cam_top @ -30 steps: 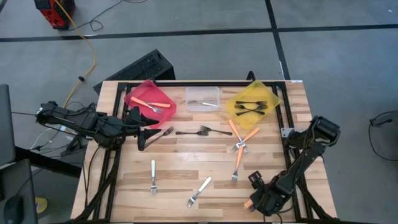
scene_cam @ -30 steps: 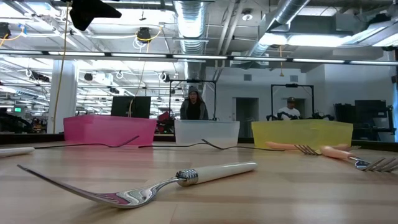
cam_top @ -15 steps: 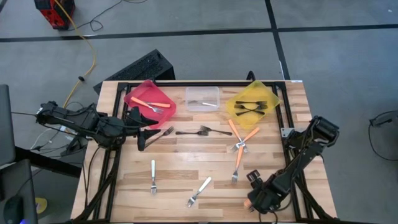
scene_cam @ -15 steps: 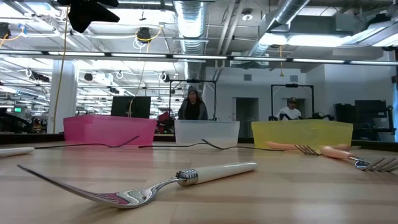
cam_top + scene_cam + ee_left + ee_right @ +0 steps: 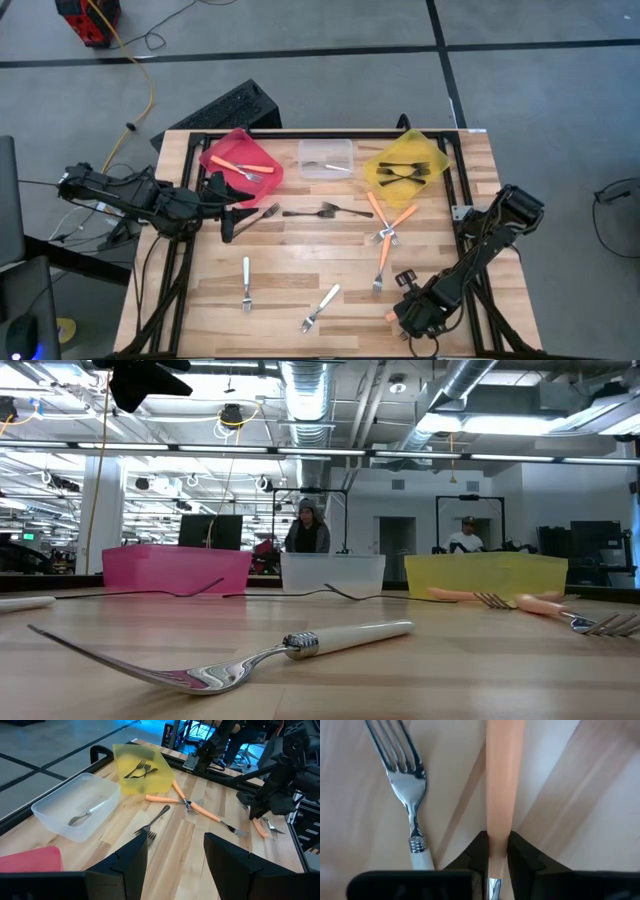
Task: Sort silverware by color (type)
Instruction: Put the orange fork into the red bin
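Forks lie scattered over the wooden table (image 5: pixel 300 262), and going from left to right, the left gripper (image 5: pixel 236 221) hovers near the table's left edge just below the red bin (image 5: pixel 216 153), its two fingers (image 5: pixel 131 860) spread apart with nothing between them. The red bin holds two orange-handled forks (image 5: pixel 240 167). Just right of the left gripper, two dark forks (image 5: pixel 310 212) lie end to end in front of the clear bin (image 5: pixel 343 148), which holds one silver fork (image 5: pixel 326 166). Nearer the front edge lie two white-handled forks, one upright (image 5: pixel 246 282) and one slanted (image 5: pixel 322 307). Further right, the yellow bin (image 5: pixel 441 155) holds several dark forks (image 5: pixel 404 171). Below it, two orange-handled forks (image 5: pixel 388 221) cross each other, and a third (image 5: pixel 382 268) lies just beneath them. At the front right corner, the right gripper (image 5: pixel 407 316) is down at the table, its fingers (image 5: pixel 476 851) closed snugly against an orange fork handle (image 5: pixel 504 780). A white-handled fork (image 5: pixel 405 785) lies just beside that handle, apart from it.
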Available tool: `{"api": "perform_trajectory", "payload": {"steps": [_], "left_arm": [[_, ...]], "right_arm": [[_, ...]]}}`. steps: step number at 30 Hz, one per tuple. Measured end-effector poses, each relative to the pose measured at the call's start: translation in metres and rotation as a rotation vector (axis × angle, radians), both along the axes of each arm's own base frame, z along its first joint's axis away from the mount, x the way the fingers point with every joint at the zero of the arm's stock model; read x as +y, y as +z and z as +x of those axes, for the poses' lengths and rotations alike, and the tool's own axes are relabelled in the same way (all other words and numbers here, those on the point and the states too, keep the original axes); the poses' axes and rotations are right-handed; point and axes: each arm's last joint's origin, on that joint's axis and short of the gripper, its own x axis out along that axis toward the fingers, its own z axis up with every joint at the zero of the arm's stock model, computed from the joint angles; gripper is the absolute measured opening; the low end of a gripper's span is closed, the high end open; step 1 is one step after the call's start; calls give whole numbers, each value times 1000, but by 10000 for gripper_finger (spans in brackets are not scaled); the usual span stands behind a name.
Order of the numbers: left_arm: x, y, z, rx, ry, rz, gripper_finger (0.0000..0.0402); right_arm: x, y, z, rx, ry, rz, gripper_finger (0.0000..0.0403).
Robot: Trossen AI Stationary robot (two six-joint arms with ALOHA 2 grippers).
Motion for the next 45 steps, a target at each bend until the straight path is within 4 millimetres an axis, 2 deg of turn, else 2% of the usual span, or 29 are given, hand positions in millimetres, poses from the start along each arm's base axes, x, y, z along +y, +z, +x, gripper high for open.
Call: {"api": "perform_trajectory", "payload": {"steps": [8, 18, 24, 31, 35, 40, 45], "left_arm": [[0, 0, 0, 0, 3, 1, 180], [0, 0, 0, 5, -2, 22, 180], [0, 0, 0, 5, -2, 23, 180], [0, 0, 0, 6, -3, 26, 180], [0, 0, 0, 6, -3, 27, 180], [0, 0, 0, 9, -8, 39, 180], [0, 0, 0, 13, -13, 52, 180]], "right_arm": [[-22, 17, 13, -42, -101, 15, 70], [-68, 57, 44, -228, -175, 38, 70], [-87, 88, 73, -388, -166, -13, 70], [-109, 115, 121, -677, -79, -63, 70], [-134, 128, 142, -854, -100, -68, 70], [-177, 144, 161, -1050, -202, -108, 70], [-212, 146, 178, -1193, -289, -143, 70]]}}
